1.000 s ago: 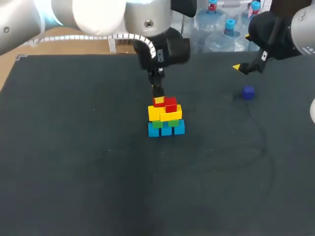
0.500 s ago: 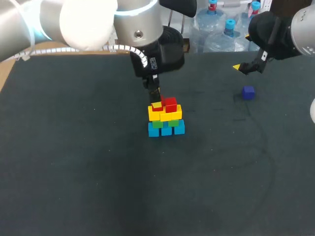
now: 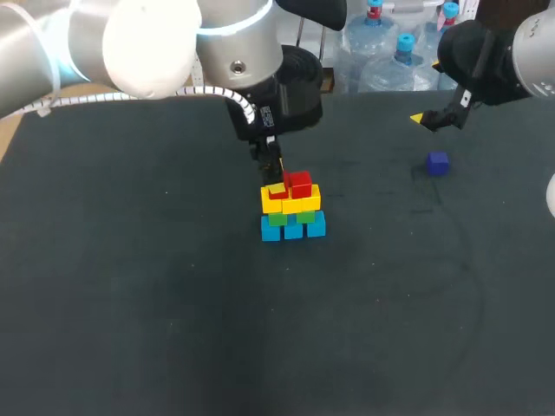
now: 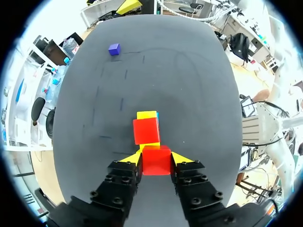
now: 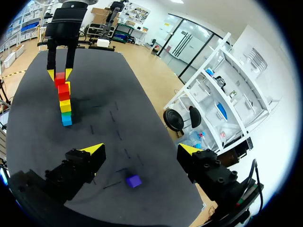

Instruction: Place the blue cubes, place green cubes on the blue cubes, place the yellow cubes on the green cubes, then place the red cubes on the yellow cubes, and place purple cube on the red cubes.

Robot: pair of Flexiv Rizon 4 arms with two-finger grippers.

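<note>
1. Our left end effector (image 4: 156,157), upper middle of the head view, is clamped on a red cube (image 4: 156,163) at the top of the stack. If it opens unevenly, it could drag the cube off.
2. The stack (image 3: 291,210), at frame centre on the bench (image 3: 130,303), looks staggered, so a downward push might topple it.
3. The purple cube (image 3: 438,162) lies at upper right, near our right end effector (image 5: 142,149), which is spread wide and empty.

Right gripper (image 5: 142,150) fingers spread, purple cube (image 5: 133,180) on table between them. Stack (image 5: 65,106) at its 10 o'clock; left gripper (image 5: 59,74) grips top red cube (image 5: 59,80).
</note>
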